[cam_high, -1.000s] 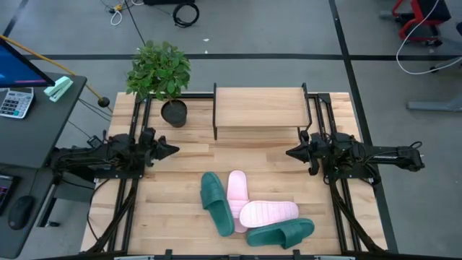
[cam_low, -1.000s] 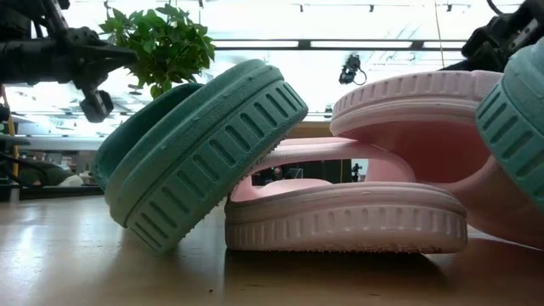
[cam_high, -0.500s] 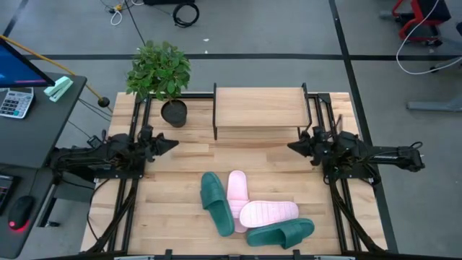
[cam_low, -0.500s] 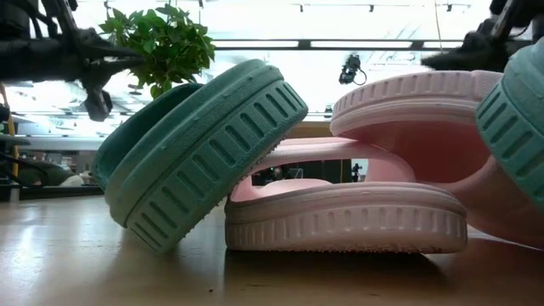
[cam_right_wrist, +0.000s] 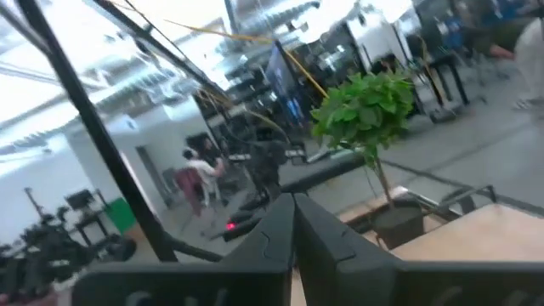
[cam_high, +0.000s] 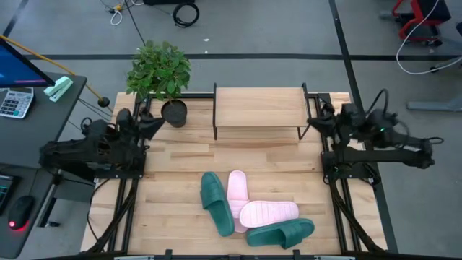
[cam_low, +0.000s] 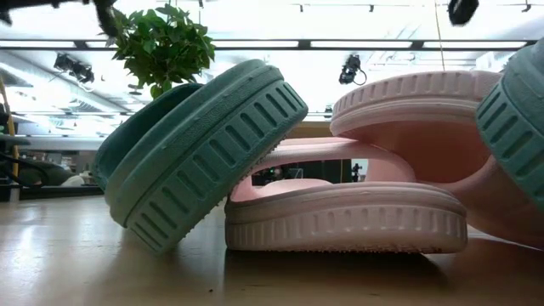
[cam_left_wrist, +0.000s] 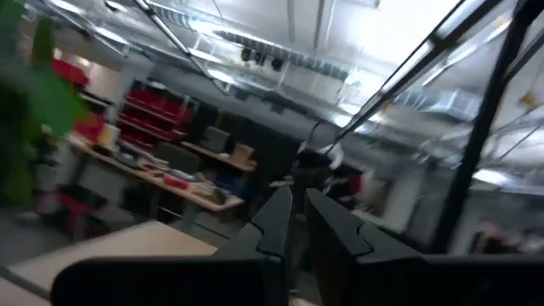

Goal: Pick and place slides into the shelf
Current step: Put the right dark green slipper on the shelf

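Four slides lie in a heap near the table's near edge. One teal slide (cam_high: 216,203) stands tilted on its side edge and leans on a pink slide (cam_high: 237,191). The second pink slide (cam_high: 268,213) lies across that one, and the second teal slide (cam_high: 281,232) is nearest the edge. In the low view the tilted teal slide (cam_low: 195,153) rests against the lower pink slide (cam_low: 340,217). The shelf (cam_high: 260,107) stands at the far edge. My left gripper (cam_high: 157,121) (cam_left_wrist: 294,197) is slightly open, raised beside the plant pot. My right gripper (cam_high: 315,120) (cam_right_wrist: 293,199) is shut, raised by the shelf's right frame.
A potted plant (cam_high: 160,72) stands at the far left corner, its pot (cam_high: 174,113) just left of the shelf. Bare tabletop (cam_high: 238,155) lies between the shelf and the slides. Beyond the table's left edge there is a desk with a calculator (cam_high: 14,102).
Both arms have risen and drawn back from the table's middle toward the far edge, the left toward the left side and the right toward the right side. Both have tipped upward and left the low view. The slides have stayed put.
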{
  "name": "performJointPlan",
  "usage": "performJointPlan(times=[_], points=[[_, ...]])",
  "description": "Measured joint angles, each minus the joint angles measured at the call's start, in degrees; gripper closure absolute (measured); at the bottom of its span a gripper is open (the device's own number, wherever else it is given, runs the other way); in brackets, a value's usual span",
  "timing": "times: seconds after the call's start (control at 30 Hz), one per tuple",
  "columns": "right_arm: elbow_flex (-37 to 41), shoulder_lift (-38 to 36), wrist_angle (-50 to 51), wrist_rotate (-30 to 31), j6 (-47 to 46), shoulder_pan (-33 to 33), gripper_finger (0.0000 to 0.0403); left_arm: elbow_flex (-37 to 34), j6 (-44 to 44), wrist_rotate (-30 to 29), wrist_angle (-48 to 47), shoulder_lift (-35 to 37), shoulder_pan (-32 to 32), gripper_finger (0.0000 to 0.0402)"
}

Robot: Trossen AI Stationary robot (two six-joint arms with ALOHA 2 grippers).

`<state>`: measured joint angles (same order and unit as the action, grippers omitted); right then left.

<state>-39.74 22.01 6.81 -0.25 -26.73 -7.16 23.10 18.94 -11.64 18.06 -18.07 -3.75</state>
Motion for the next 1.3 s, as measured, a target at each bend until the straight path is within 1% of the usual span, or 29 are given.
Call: performJointPlan(times=[0.2, 0.3, 0.4, 0.5, 0.6, 0.7, 0.8, 0.87, 0.93, 1.03, 1.13, 1.3], points=[[-19.83, 12.07, 16.75, -3.26, 6.91, -0.33, 0.0385, 8.41, -2.87, -0.76, -0.19, -10.90, 0.00, 0.0330], [-26.90, 17.23, 26.15, -3.22, 9.13, -0.34, 0.0385, 11.74, -3.18, -0.63, -0.37, -15.93, 0.12, 0.0314], [-31.17, 21.12, 32.42, -3.45, 10.85, -0.34, 0.0385, 14.65, -4.68, 0.54, -0.39, -20.10, 0.49, 0.0296], [-32.62, 23.83, 35.44, -6.44, 11.42, -0.35, 0.0385, 17.66, -5.81, 2.47, -0.64, -23.81, 1.63, 0.0276], [-32.68, 25.98, 37.51, -9.27, 11.42, -0.33, 0.0385, 20.99, -5.00, 3.09, -4.60, -26.66, 3.31, 0.0255], [-32.62, 27.95, 39.39, -10.33, 11.42, -0.33, 0.0385, 24.53, -3.75, 3.61, -12.55, -28.75, 5.28, 0.0237], [-32.62, 29.46, 39.89, -10.94, 11.44, -0.33, 0.0385, 27.71, -0.76, 4.03, -21.22, -31.38, 7.43, 0.0227], [-32.62, 30.51, 39.87, -11.93, 11.53, -0.33, 0.0385, 29.17, 1.51, 4.16, -24.92, -33.17, 9.07, 0.0225], [-32.62, 31.47, 39.91, -12.68, 11.60, -0.33, 0.0385, 29.76, 2.52, 4.89, -26.39, -34.78, 10.82, 0.0226], [-32.62, 32.38, 39.91, -13.21, 12.43, -0.33, 0.0385, 29.89, 4.83, 7.12, -28.20, -37.05, 12.99, 0.0230], [-32.62, 32.92, 39.91, -13.28, 12.93, -0.33, 0.0385, 29.89, 7.47, 8.27, -32.64, -39.21, 15.05, 0.0234], [-32.62, 33.13, 39.88, -13.40, 12.93, -0.33, 0.0385, 29.89, 7.69, 8.30, -41.72, -43.76, 18.00, 0.0243]])
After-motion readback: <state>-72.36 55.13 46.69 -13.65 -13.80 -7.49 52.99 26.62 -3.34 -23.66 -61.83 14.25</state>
